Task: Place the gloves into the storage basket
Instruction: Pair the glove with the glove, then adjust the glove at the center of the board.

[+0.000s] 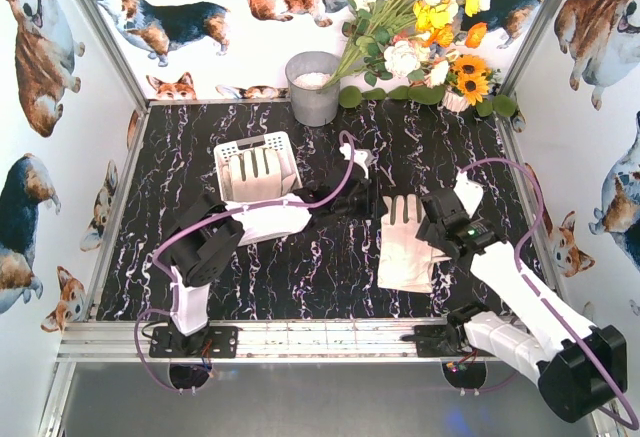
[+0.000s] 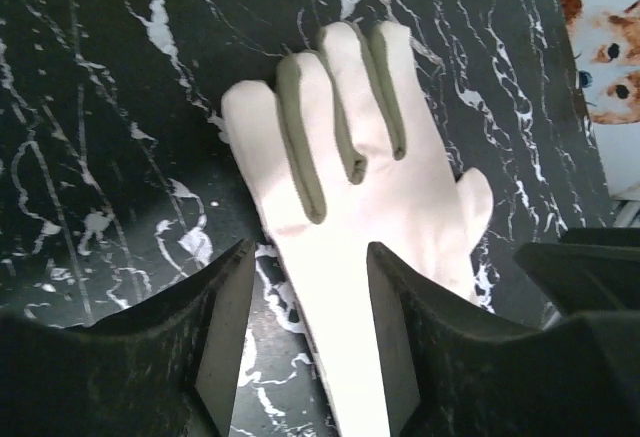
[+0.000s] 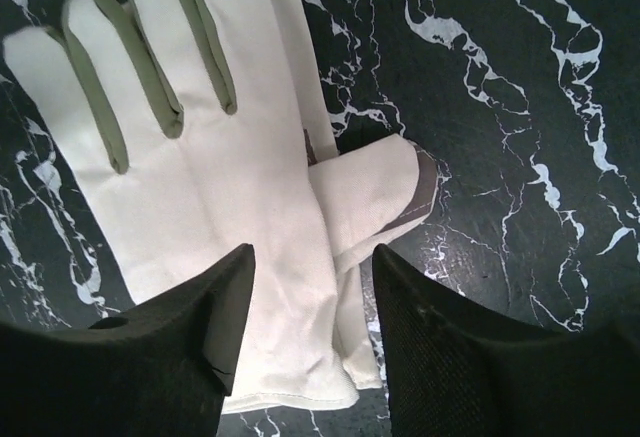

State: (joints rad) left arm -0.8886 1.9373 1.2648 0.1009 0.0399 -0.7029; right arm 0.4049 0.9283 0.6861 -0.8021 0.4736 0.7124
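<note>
While both arms are bent low over the table (image 1: pixel 300 277), the gloves (image 1: pixel 405 247) are seen lying flat at mid-right of the top view, with the storage basket (image 1: pixel 232 149) off at their 10 o'clock. The left fingers (image 2: pixel 225 347) are parted and nothing is clamped. A glove's cuff runs up between them, with bare marble showing along its left edge, and its long axis is carried on towards 12 o'clock in the left wrist view. The right fingers (image 3: pixel 215 327) are likewise parted and empty, a glove spread under and ahead of them with its fingertips aimed at 11 o'clock. Whether both wrists are looking at one and the same glove cannot be told.

A second glove (image 3: pixel 375 197) is given away only by the right wrist view, tucked beneath with a grey-edged end poking out at 3 o'clock; from above the two are merged into one pale heap. Only from above can the basket be placed, with pale gloves standing in it. The left arm is judged the nearer for the carry, since the basket sits on its side of the table.
</note>
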